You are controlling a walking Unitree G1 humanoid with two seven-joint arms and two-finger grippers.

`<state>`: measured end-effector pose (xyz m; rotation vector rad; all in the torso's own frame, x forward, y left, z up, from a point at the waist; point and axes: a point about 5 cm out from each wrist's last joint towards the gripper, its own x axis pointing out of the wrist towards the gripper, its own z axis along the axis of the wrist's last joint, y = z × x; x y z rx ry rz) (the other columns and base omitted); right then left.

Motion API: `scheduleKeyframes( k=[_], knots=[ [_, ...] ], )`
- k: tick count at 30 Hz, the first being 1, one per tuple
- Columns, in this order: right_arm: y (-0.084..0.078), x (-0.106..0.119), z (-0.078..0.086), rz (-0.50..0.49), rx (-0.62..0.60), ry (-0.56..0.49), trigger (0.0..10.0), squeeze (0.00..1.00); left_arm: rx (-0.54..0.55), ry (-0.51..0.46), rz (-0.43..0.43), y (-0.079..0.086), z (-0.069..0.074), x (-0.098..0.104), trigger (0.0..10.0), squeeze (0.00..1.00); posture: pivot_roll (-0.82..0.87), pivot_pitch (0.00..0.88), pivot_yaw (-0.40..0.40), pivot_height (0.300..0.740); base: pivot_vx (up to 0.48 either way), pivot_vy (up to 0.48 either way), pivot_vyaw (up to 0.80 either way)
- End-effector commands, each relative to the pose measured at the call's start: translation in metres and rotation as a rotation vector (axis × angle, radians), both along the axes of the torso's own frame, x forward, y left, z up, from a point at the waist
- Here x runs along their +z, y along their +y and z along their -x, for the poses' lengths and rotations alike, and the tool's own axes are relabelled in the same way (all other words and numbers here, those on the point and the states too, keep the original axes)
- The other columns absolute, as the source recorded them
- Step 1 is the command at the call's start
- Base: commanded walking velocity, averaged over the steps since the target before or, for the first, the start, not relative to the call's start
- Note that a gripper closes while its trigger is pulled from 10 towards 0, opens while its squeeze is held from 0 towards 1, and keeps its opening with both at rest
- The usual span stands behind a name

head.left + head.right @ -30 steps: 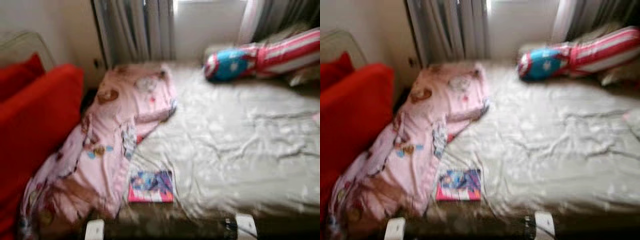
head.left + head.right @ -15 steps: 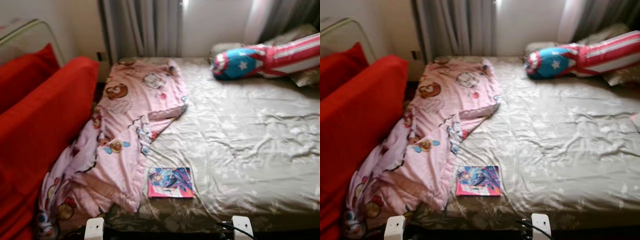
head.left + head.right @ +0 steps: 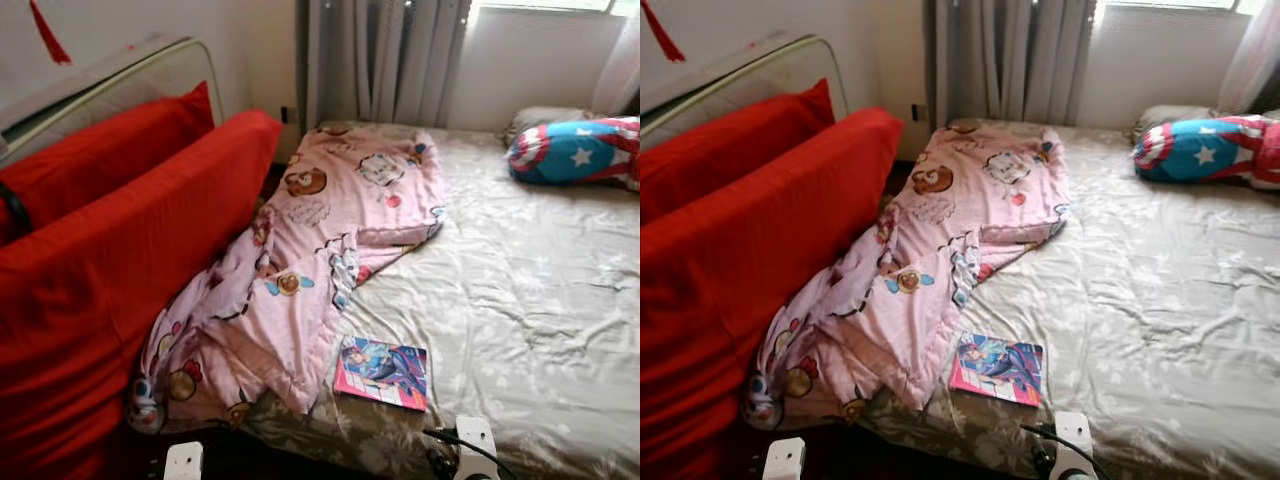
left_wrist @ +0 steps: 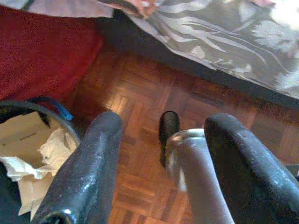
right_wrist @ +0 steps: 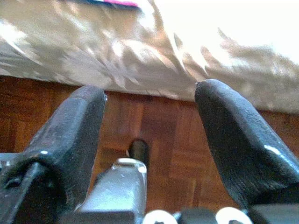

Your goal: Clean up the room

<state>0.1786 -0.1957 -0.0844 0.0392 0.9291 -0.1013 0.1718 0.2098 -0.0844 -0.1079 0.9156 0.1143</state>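
A wide bed (image 3: 540, 300) with a rumpled beige sheet takes up most of the room in front of the robot, running back to grey curtains (image 3: 385, 60) under the window. Against its left side stands a big red cushioned piece (image 3: 110, 270) with a metal rail behind it. A pink cartoon-print blanket (image 3: 320, 250) lies crumpled along the bed's left part, spilling over the near corner toward the floor. At the far right of the bed rests a star-and-stripe bolster pillow (image 3: 575, 150). Near the front edge, just beside the blanket's hem, a colourful book (image 3: 382, 372) lies flat on the sheet.

Both arms hang low over the parquet floor (image 4: 140, 107) at the bed's foot. The left gripper (image 4: 161, 163) has its fingers spread wide with nothing between them; beside it sits a bin (image 4: 28, 144) with crumpled paper inside. The right gripper (image 5: 149, 140) is likewise splayed and empty, pointing at the floor below the hanging sheet.
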Motion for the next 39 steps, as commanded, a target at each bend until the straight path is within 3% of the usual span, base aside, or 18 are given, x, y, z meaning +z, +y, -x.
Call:
scheduleKeyframes(
  k=[1, 6, 13, 16, 35, 39],
  knots=[
    [-0.003, -0.002, 0.006, -0.006, -0.026, 0.015, 10.0, 0.0, -0.001, 0.014, -0.001, 0.0, 0.004, -0.002, 10.0, 0.0, -0.06, 0.0, 0.005, 0.74, 0.0, 0.0, 0.0],
    [-0.007, -0.009, 0.023, -0.004, -0.056, 0.044, 10.0, 0.0, -0.018, 0.027, -0.002, 0.0, 0.009, -0.004, 10.0, 0.0, -0.07, 0.0, 0.012, 0.74, 0.0, 0.0, 0.0],
    [-0.005, -0.011, 0.03, 0.002, -0.03, 0.049, 10.0, 0.0, -0.025, 0.025, 0.002, 0.0, 0.011, -0.005, 10.0, 0.0, -0.06, 0.0, 0.01, 0.74, 0.036, 0.0, 0.0],
    [-0.004, -0.007, 0.02, 0.001, -0.018, 0.03, 10.0, 0.0, -0.024, 0.025, 0.002, 0.001, 0.012, -0.005, 10.0, 0.0, -0.06, 0.0, 0.01, 0.74, 0.254, 0.0, 0.53],
    [-0.002, -0.006, 0.013, -0.009, -0.03, 0.022, 10.0, 0.0, -0.019, 0.021, -0.005, 0.004, 0.01, -0.003, 10.0, 0.0, -0.06, 0.0, 0.02, 0.74, 0.268, 0.0, 0.04],
    [-0.001, -0.005, 0.011, -0.011, -0.02, 0.016, 10.0, 0.0, -0.017, 0.022, -0.005, 0.004, 0.01, -0.003, 10.0, 0.0, -0.06, 0.0, 0.018, 0.74, 0.148, 0.0, 0.67]
  ],
)
